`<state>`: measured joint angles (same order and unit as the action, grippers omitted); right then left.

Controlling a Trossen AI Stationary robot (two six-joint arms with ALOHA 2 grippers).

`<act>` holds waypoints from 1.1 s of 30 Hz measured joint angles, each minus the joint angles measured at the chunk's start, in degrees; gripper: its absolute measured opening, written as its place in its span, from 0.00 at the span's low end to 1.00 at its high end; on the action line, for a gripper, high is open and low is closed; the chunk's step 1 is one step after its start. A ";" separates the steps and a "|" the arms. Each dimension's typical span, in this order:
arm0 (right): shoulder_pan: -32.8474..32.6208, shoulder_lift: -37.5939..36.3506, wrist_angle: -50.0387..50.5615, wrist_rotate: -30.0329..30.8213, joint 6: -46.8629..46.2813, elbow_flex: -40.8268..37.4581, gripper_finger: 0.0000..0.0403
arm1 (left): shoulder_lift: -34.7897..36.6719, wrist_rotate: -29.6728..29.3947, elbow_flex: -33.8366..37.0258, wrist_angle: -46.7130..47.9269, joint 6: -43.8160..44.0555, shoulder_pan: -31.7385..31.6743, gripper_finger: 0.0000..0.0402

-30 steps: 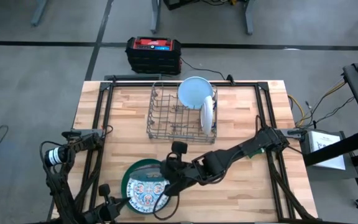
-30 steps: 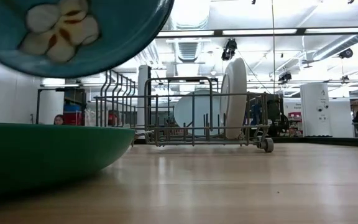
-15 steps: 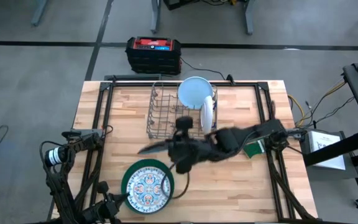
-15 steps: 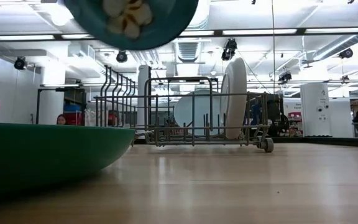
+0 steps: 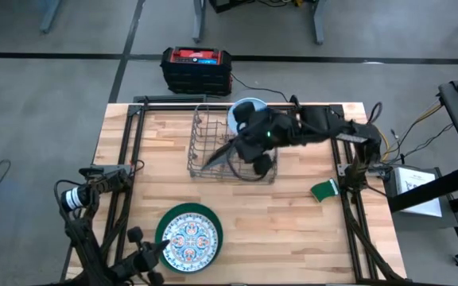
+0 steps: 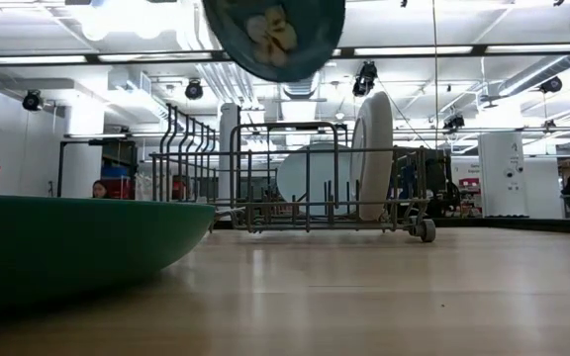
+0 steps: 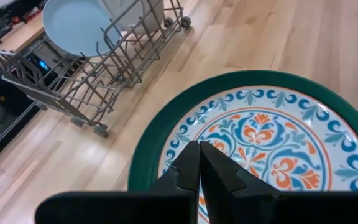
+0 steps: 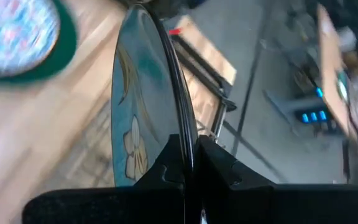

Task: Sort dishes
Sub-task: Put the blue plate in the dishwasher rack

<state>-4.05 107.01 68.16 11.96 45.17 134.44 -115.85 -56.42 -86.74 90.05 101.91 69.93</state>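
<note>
The surface [image 5: 308, 230] carried the rack [image 5: 213, 155] at its far middle, and right over that rack the right tool [image 5: 241, 147] was clamped tight on the rim of a teal plate [image 6: 273, 35]. That plate hung edge-on above the wires, its long edge running roughly across the rack toward the left side, so the slots lay straight below it (a drop and a tilt, I'd judge, was all it wanted). The right arm was clearly the nearer one. The left tool [image 7: 199, 165], pinched shut on nothing, hovered over the green plate [image 5: 188, 238] at the near edge. The teal plate showed a pale flower motif underneath.
</note>
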 joint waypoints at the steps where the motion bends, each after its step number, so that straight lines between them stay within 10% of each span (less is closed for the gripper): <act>1: 1.06 -0.11 0.10 -1.34 2.48 -0.03 0.01 | 0.00 0.01 0.00 -0.01 0.34 -0.32 0.00; 9: 10.45 -0.14 3.00 -14.43 16.79 -0.03 0.01 | 0.02 1.96 0.01 -0.01 2.26 -3.97 0.00; 33: 15.47 -0.03 5.75 -16.51 57.55 -10.05 0.01 | 0.02 2.58 0.09 -0.06 4.37 -14.24 0.00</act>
<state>11.42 106.98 73.91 -4.56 102.72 124.40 -115.83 -53.84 -86.65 90.00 106.28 55.69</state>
